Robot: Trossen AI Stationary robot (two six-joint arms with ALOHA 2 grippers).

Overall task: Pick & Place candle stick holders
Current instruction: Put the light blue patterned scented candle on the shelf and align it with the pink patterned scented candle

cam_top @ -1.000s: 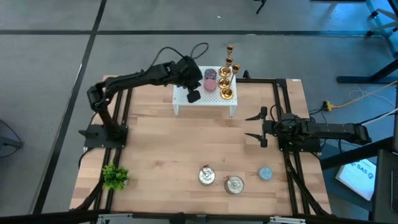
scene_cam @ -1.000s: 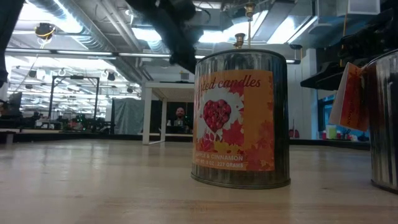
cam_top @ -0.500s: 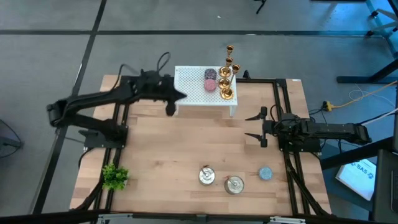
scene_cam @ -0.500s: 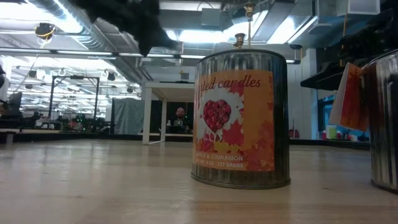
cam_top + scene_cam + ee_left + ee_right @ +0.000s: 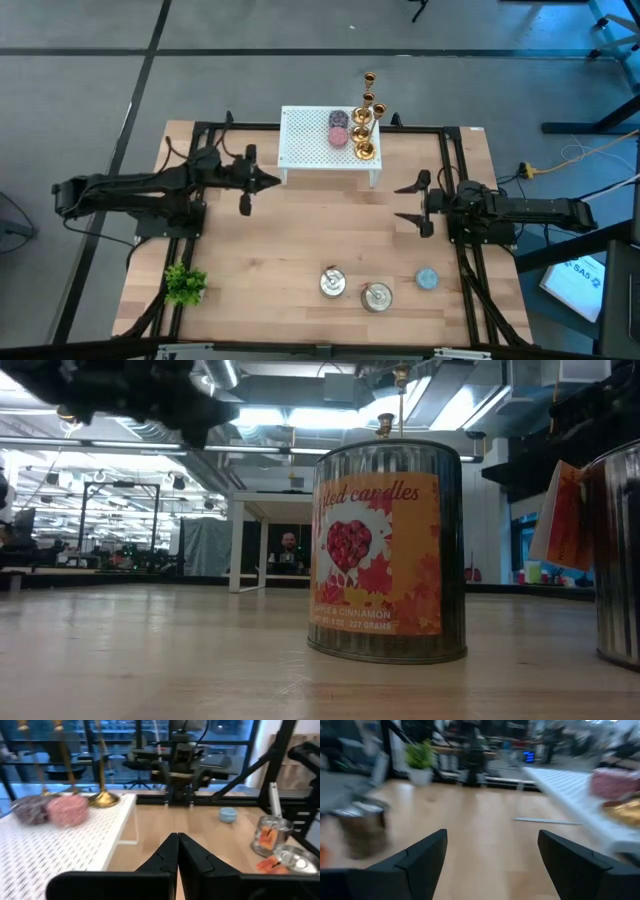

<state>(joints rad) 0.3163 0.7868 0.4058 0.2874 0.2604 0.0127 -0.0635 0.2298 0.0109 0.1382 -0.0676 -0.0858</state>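
Left gripper (image 5: 252,183) is closed and empty, near the desk's (image 5: 300,240) left edge; right gripper (image 5: 412,204) gapes wide, empty, by the right edge.

A: Left arm (image 5: 150,188) is showing matte black, slim jointed links, thin cables looping off it.
B: Right arm (image 5: 520,213) is matching, black and boxier. Its fingers (image 5: 417,857) are looking like flat, dark, angular wedges.
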